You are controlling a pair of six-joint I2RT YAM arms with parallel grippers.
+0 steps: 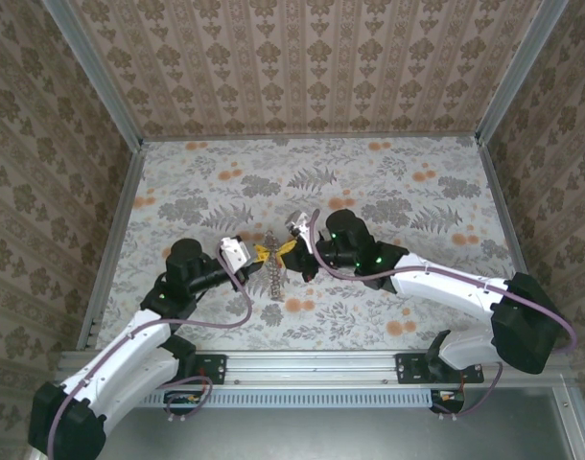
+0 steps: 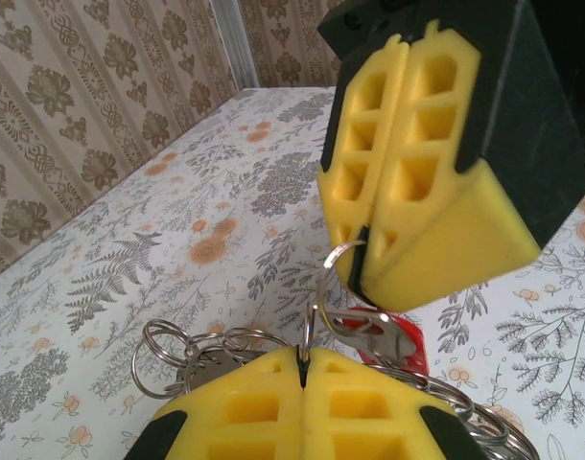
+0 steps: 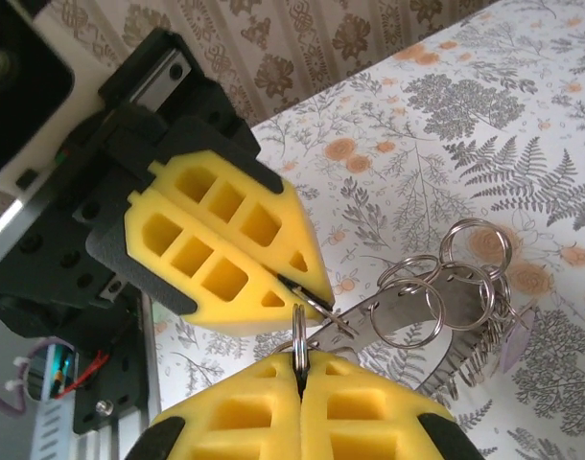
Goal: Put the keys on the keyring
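While both jaws pinch one keyring (image 2: 317,287) mid-table, open tabletop (image 1: 417,182) all round

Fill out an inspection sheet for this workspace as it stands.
surface: floral-print table cover, flat.
job's things: keys, red head with a silvery blade, beside the left pincer's tips; keyring, a thin silvery ring spanning the two pincers; ring bunch, linked, next to it.
clutter: nothing seen.
pincers: left pincer shut on the keyring; right pincer shut on the keyring; their tips nearly meet over the table's middle.
cables: purple cables run along both arms.
surroundings: patterned walls on three sides; metal corner posts.
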